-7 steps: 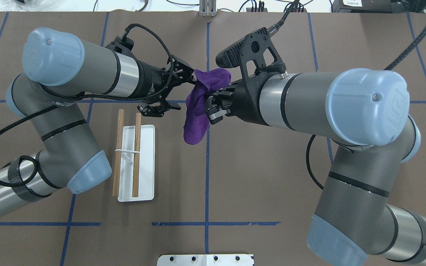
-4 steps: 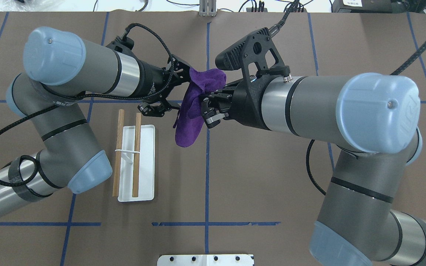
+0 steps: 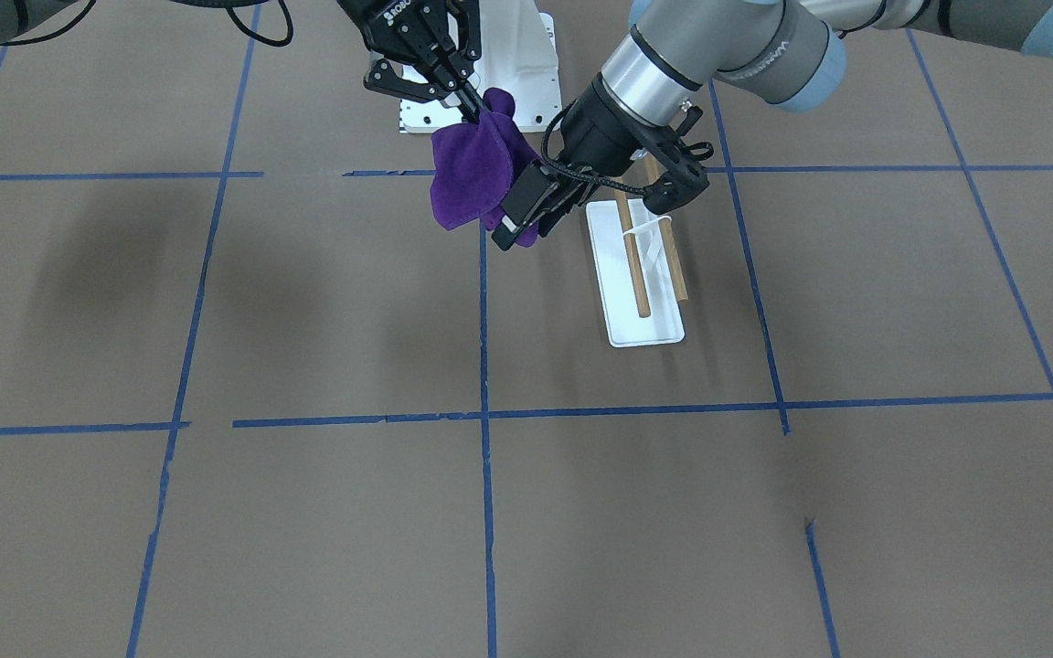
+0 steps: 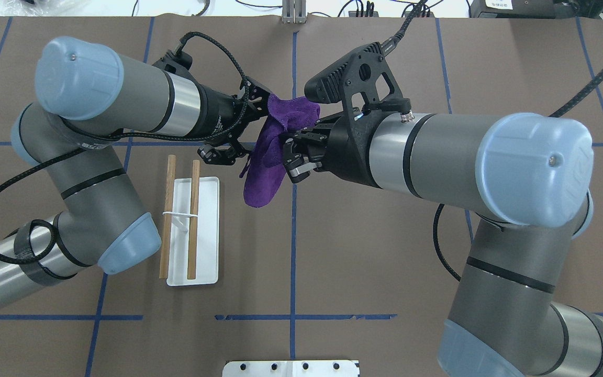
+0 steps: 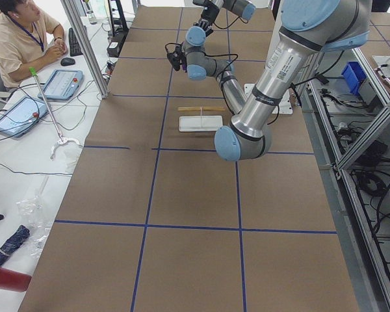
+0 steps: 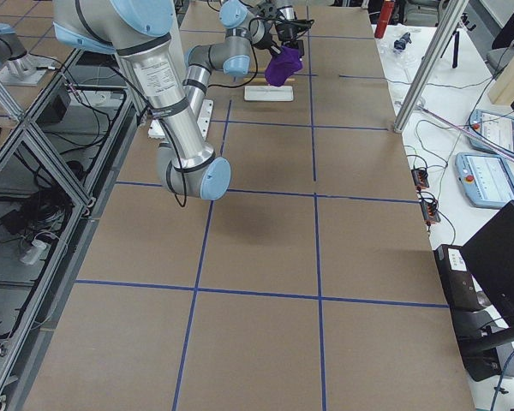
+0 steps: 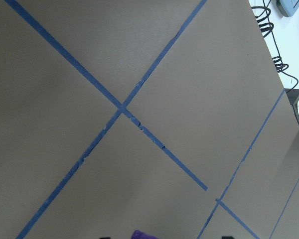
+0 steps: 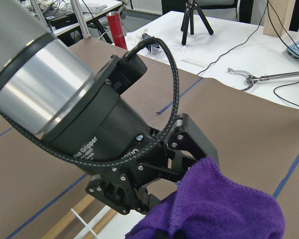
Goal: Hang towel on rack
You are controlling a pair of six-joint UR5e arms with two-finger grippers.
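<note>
A purple towel [image 4: 265, 167] hangs in the air between my two grippers, above the table and right of the rack. My right gripper [image 4: 286, 157] is shut on the towel's upper part; the towel also shows in the front view [image 3: 467, 174] and fills the bottom of the right wrist view [image 8: 214, 209]. My left gripper [image 4: 258, 128] is open, its jaws spread on either side of the towel's lower part. The rack [image 4: 204, 230] is a white tray with two wooden rods [image 4: 193, 225] and lies flat on the table, bare, left of the towel.
A white bolted pedestal [image 4: 291, 367] stands at the near table edge, also seen in the front view [image 3: 526, 46]. Brown table paper with blue tape lines [image 4: 293, 262] surrounds the rack. An operator [image 5: 19, 39] sits beyond the far side.
My right arm has carried the towel to the left, toward the left gripper and the rack. The hanging end has swung left. The left gripper has hardly moved.
</note>
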